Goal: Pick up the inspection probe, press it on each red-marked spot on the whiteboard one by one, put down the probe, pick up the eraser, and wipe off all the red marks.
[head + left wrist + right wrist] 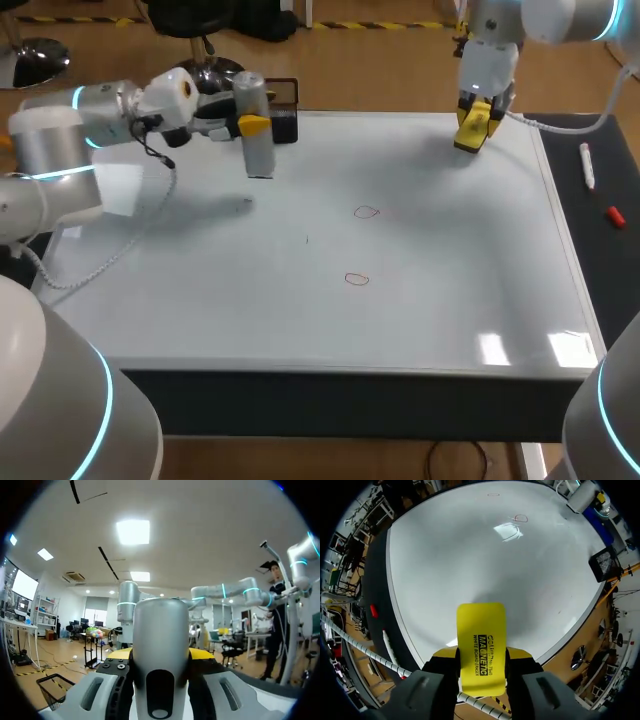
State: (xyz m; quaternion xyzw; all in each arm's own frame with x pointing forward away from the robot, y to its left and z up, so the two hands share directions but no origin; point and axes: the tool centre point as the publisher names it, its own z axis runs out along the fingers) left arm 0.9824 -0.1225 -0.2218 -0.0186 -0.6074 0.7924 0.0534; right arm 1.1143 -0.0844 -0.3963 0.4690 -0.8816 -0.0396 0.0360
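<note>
Two end effectors are loaded. The left end effector pinches the grey cylindrical inspection probe between both fingers, over the far left part of the whiteboard. The probe's long axis stands roughly upright. Its lower end hangs well clear of the board. The right end effector clamps the yellow eraser near the board's far right corner. The eraser's long axis runs along the fingers, projecting ahead of them toward the board. Two red marks lie mid-board, well apart from both tools.
</note>
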